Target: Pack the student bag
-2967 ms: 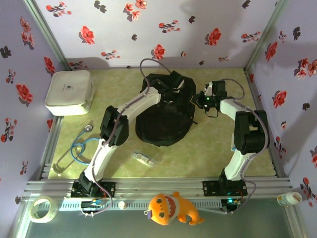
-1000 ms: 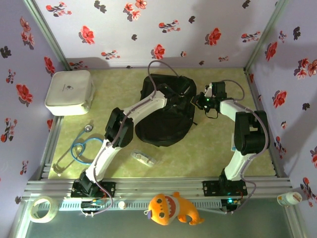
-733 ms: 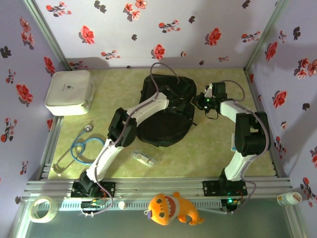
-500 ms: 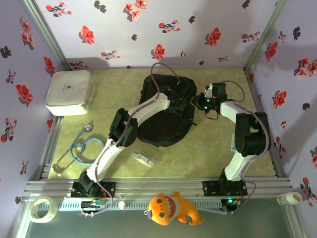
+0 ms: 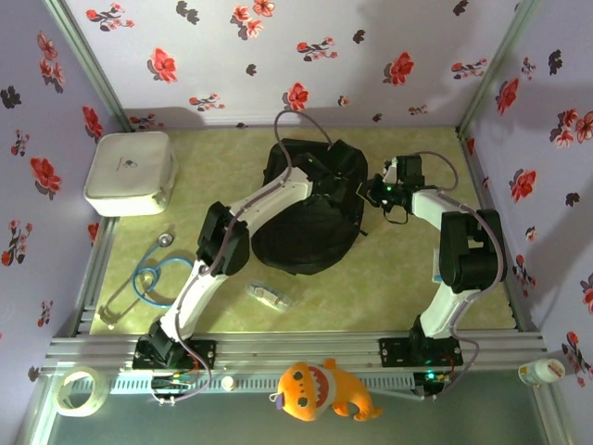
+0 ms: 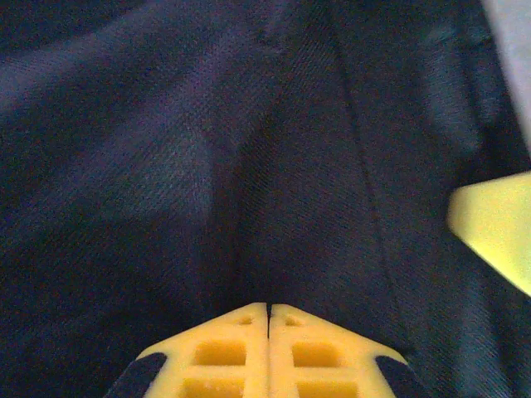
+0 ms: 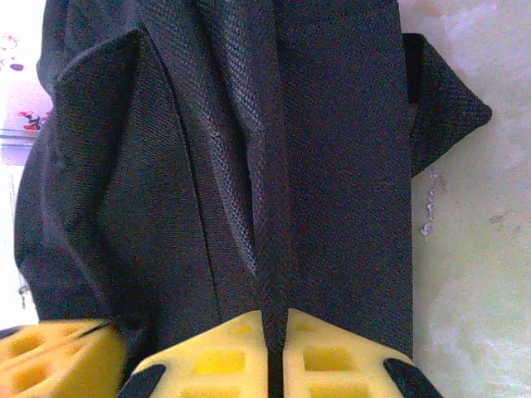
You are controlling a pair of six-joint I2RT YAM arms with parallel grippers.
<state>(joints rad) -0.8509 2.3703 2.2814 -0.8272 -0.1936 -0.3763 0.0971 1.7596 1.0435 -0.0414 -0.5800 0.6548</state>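
**Student bag**: black, soft woven fabric. It is lying on the counter at ctr-rear, between the two arms. Its far part is bunching into folds where both hands are meeting it.

**Left hand**: is reaching over the bag's far upper part. In wrist view the left hand is showing its yellow pads meeting tip to tip w/ no gap. They are pressing against a crease in the dark cloth. Whether any cloth is caught betw. them cannot be told.

**Right hand**: is sitting at the bag's right edge. In wrist view the right hand is closing narrow on the bag. A raised ridge of fabric is running straight into the slit betw. its pads. A black flap corner is sticking out onto the bare counter to the right.

**Other items:**
- White hard case: is sitting at the left rear corner, well apart from the bag.
- Stethoscope: blue tubing, is lying near the left edge, in front of the case.
- Small clear item: is lying just in front of the bag, not touching it; type cannot be told.
- Tape roll, orange plush toy and small white jar: are sitting on the ledge in front of the arm bases, at left, ctr and right respectively.
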